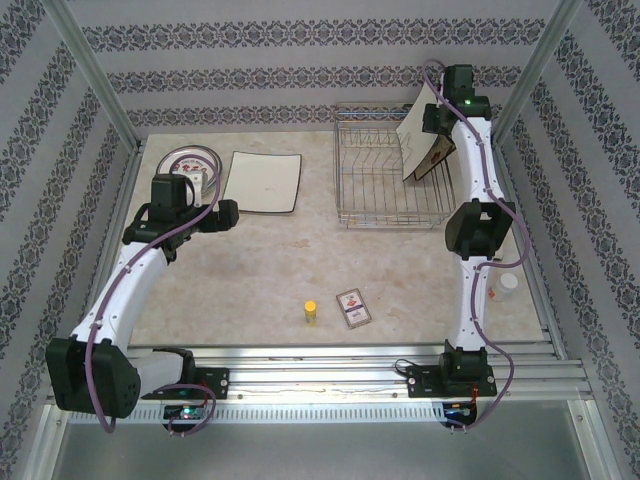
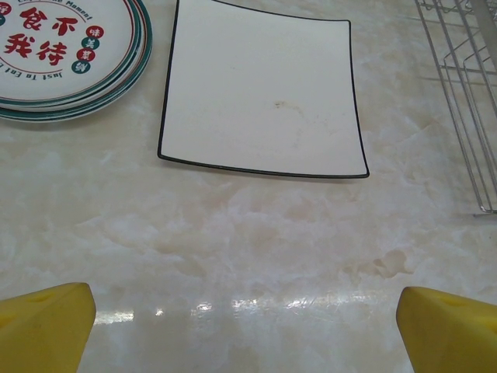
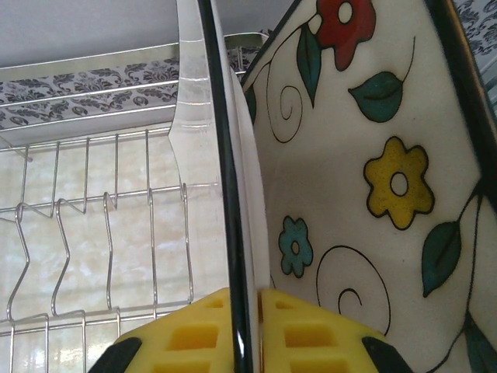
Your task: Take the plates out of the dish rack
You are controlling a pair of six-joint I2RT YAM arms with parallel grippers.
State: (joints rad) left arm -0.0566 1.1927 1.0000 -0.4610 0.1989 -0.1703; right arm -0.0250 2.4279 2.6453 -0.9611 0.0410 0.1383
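The step in hand is taking a plain square plate (image 3: 373, 179) out of the dish rack (image 1: 380, 190). The right gripper (image 3: 248, 330) has its yellow pads (image 3: 186, 338) clamped on the plate's dark edge, with the empty tines (image 3: 109, 225) to its left, so I judge the next move calls for a straight lift clear of the wires. The left gripper (image 2: 247, 326) is wide apart over the table (image 2: 233, 249), with a plain square plate (image 2: 264, 93) ahead of it and stacked round plates (image 2: 70, 54) ahead to its left; the uppermost shows red characters 食不我待 and a small line beginning "Just to Eat".
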